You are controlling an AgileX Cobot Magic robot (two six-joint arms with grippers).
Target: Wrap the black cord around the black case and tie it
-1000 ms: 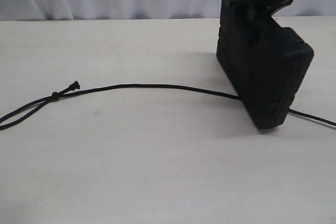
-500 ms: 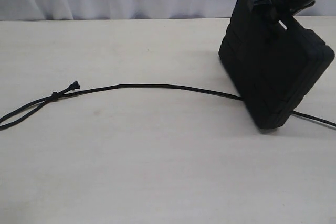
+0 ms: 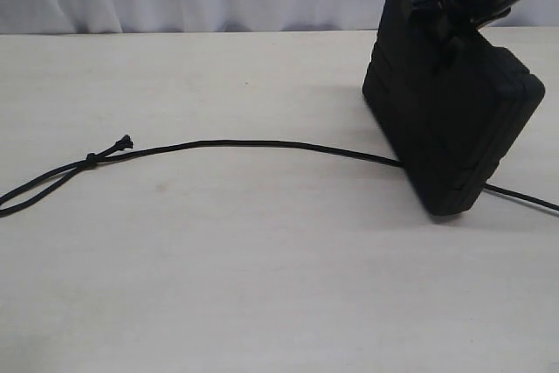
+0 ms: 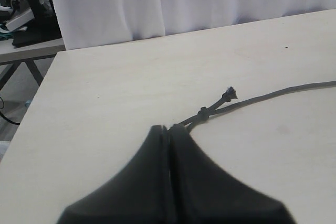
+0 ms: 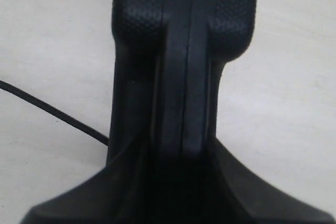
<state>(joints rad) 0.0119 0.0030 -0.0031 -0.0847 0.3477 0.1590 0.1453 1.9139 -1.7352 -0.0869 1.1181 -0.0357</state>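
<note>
The right gripper [image 3: 452, 25] grasps the black case [image 3: 454, 124], tipped upright on the black cord [image 3: 262, 143], likely pinning it for wrapping. The left gripper [image 4: 169, 130] sits clenched high above the table, away from the cord's knot.

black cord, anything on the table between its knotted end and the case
Nothing visible: only bare table lies between the knotted end of the black cord and the black case, which the right gripper holds tilted. The cord already reaches the case.

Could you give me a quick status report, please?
Left gripper shut high above table, away from knot of black cord. Right gripper clamps black case, tilted on its corner. Cord runs under case, unwrapped. Nothing obstructing.
</note>
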